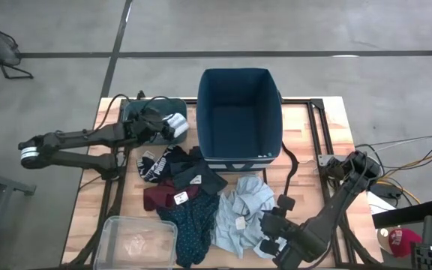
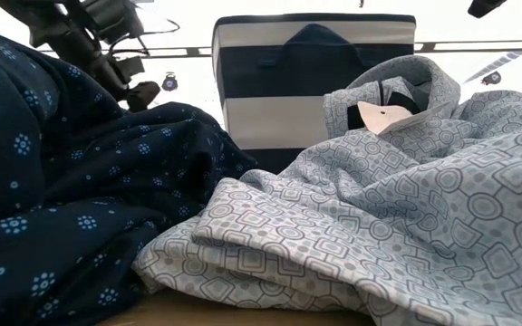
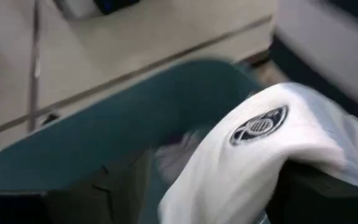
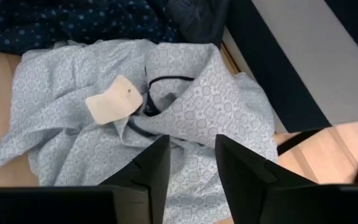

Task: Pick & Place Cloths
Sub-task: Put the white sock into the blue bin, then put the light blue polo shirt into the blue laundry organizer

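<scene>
- Your left tool (image 1: 172, 126) is clamped on a white cloth (image 3: 253, 155) with a round dark logo, held over the teal bin (image 1: 137, 112) at the bench's (image 1: 306, 127) far left.
- Your right tool (image 4: 188, 163), fingers apart, hovers over the pale blue-grey patterned cloth (image 4: 185, 112) at the near right.
- That cloth looks light and limp; pinch a raised fold near its paper tag (image 4: 114, 99).

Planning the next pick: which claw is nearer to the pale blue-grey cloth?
Right. The right claw hovers open over the pale blue-grey cloth, at its edge. The left claw is across the table over the teal bin, holding a white cloth.
</scene>
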Robot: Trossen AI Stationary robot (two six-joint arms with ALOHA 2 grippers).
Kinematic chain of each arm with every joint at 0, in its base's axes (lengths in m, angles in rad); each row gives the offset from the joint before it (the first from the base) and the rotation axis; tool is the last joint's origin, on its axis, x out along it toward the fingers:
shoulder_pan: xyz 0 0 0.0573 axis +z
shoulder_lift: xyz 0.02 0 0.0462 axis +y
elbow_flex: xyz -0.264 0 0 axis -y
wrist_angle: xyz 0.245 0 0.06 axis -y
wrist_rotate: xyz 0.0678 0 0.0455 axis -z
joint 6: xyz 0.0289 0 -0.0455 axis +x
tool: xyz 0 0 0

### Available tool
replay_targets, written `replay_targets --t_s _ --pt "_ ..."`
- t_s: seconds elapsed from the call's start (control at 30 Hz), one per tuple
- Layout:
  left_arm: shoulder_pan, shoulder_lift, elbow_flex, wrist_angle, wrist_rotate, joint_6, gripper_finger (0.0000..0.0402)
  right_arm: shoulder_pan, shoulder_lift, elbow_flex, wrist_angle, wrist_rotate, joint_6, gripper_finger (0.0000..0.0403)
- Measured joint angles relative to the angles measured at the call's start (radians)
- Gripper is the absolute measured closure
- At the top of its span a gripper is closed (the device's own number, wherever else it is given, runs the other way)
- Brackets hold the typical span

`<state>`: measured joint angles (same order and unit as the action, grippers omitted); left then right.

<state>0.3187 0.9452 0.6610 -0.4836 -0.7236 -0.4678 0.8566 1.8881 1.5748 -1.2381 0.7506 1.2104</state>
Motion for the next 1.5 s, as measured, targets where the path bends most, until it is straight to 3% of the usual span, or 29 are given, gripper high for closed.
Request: replay_targets --t_s 0.2,0.53,0.77,1.1,1.3,1.5 --pt "0.016 -0.001 0.042 -0.282 -0.032 -0.258 0.0136 0.001 0.0 -0.04 0.023 0.0 0.008 0.0254" --pt "0.009 -0.002 0.048 -0.247 0.074 -0.243 0.0154 0.001 0.001 -0.068 0.049 0.0 0.002 0.023" --pt "-0.069 0.0 0.037 -0.029 0.201 -0.136 0.0156 0.001 0.001 -0.124 0.142 -0.007 -0.08 0.0207" --pt "-0.299 -0.015 0.037 0.371 0.236 0.015 0.0158 -0.004 0.001 -0.235 0.385 -0.127 -0.185 0.0144" --pt "-0.462 0.001 0.036 0.586 0.28 0.136 0.0158 -0.026 0.001 -0.301 0.395 -0.13 -0.115 0.01" --pt "-0.614 0.041 0.034 0.802 0.281 0.268 0.0158 -0.069 0.0 -0.384 0.52 -0.123 -0.164 0.007"
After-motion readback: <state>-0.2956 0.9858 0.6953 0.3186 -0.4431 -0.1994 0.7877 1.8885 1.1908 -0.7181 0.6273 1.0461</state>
